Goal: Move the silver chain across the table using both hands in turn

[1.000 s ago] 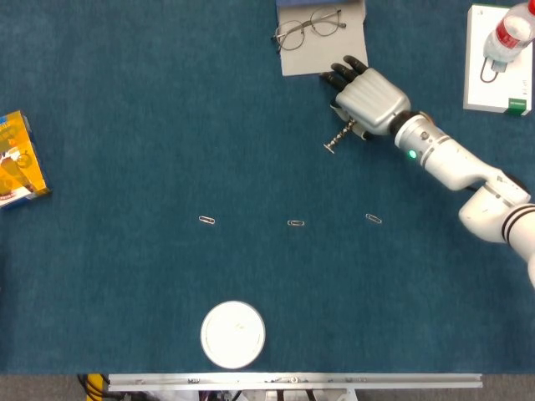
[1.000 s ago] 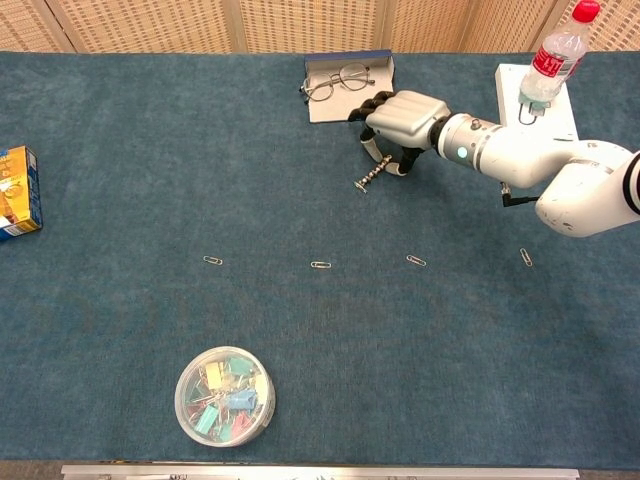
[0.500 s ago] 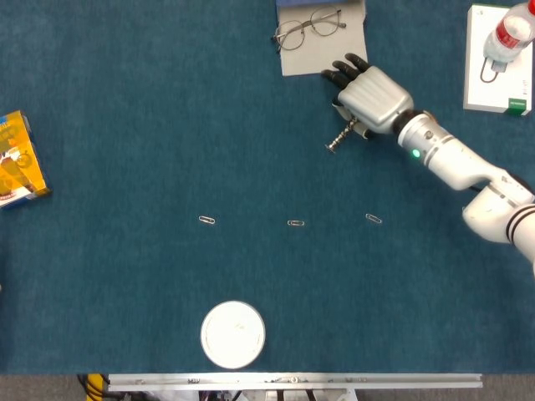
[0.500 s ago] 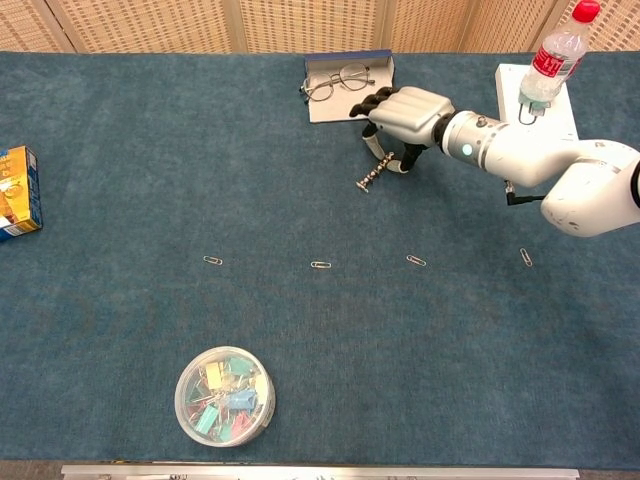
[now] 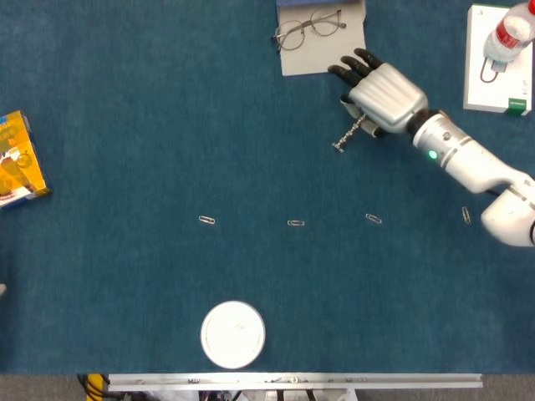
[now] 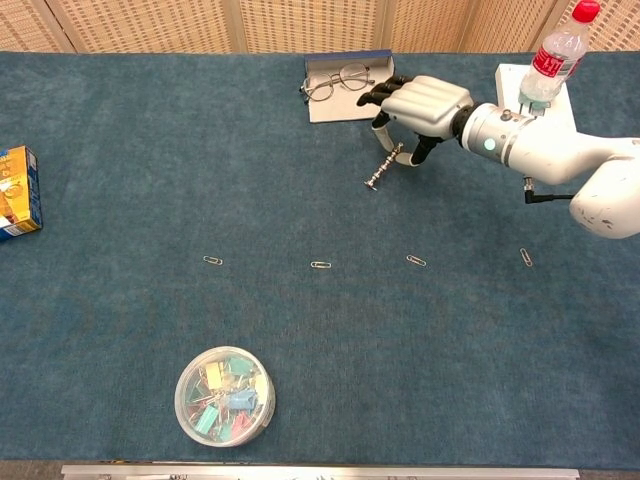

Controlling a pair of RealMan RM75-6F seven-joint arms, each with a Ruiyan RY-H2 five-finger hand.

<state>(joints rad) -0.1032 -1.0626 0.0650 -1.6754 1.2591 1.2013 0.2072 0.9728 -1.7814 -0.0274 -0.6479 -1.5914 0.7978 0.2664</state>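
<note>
The silver chain [image 5: 349, 134] [image 6: 384, 168] is a short string of metal links at the back right of the blue table. My right hand [image 5: 383, 92] [image 6: 425, 100] holds its upper end under curled fingers. The chain slants down to the left from the hand. Its free lower end is at or just above the cloth; I cannot tell which. My left hand shows in neither view.
Glasses [image 5: 309, 25] [image 6: 338, 78] lie on a grey case just behind the hand. A bottle [image 5: 510, 33] [image 6: 555, 50] stands on a white box at the far right. Paper clips [image 5: 296, 223] lie in a row mid-table. A clip tub [image 6: 226, 396] is at front left, an orange box [image 5: 17, 159] at left.
My right hand has moved to the right with the chain in its grip. The chain's free end has trailed right along with it.
</note>
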